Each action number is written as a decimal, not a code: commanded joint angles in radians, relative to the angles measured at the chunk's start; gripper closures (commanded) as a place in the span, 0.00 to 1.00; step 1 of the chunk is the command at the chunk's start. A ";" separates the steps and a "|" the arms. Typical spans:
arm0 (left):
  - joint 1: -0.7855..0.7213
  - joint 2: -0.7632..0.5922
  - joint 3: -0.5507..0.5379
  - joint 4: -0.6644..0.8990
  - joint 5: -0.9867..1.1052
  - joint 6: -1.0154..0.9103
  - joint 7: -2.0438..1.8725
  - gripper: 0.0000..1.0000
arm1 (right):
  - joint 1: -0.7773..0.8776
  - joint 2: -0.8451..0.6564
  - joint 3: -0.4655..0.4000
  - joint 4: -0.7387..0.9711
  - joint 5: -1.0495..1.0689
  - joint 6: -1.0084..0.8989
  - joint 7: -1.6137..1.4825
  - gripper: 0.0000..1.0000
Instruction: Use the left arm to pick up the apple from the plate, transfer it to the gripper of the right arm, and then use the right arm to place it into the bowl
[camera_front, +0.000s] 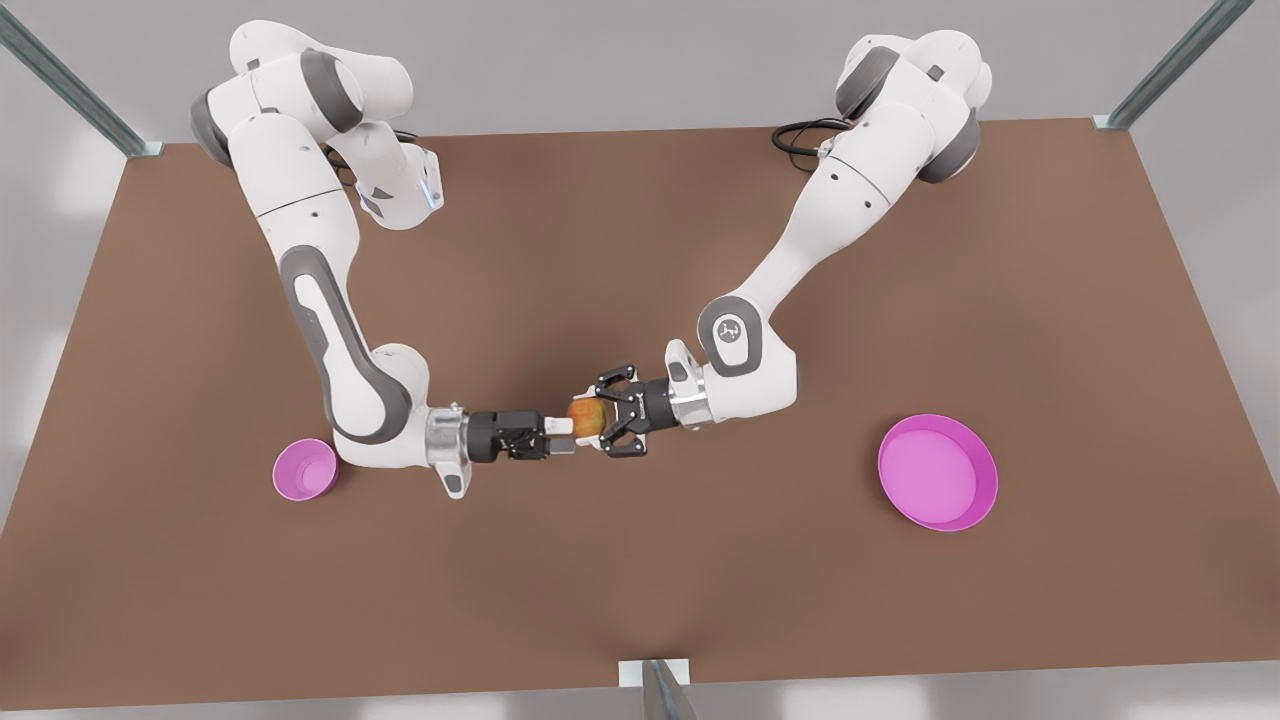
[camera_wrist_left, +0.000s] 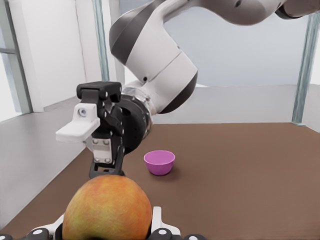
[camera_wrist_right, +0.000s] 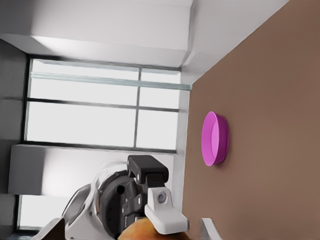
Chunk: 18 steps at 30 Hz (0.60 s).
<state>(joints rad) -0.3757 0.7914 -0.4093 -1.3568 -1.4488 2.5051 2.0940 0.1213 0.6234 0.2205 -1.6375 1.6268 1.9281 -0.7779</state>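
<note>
Handover in mid-air: left gripper (camera_front: 606, 422) clamps the apple (camera_front: 586, 417) out front so the right gripper (camera_front: 566, 436), white fingers spread around it, can take over.

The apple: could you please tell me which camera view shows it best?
The left wrist view: the apple is large and close, its red-yellow skin clear. The front view shows it small, between the left gripper and right gripper. The right wrist view catches just a sliver at the frame edge.
</note>
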 joint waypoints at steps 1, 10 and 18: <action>0.000 -0.001 0.000 0.001 0.004 -0.006 0.219 0.32 | 0.006 0.002 0.000 0.004 0.002 0.006 -0.139 0.00; -0.002 -0.001 0.001 0.001 0.005 -0.006 0.219 0.30 | 0.011 0.035 0.000 0.016 0.008 0.005 -0.169 0.00; -0.002 -0.001 0.001 -0.001 0.007 -0.006 0.221 0.29 | 0.008 0.027 0.002 -0.015 0.005 -0.054 -0.176 0.00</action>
<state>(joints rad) -0.3773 0.7914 -0.4077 -1.3580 -1.4462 2.5036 2.2426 0.1286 0.6521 0.2218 -1.6495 1.6329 1.9026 -0.8827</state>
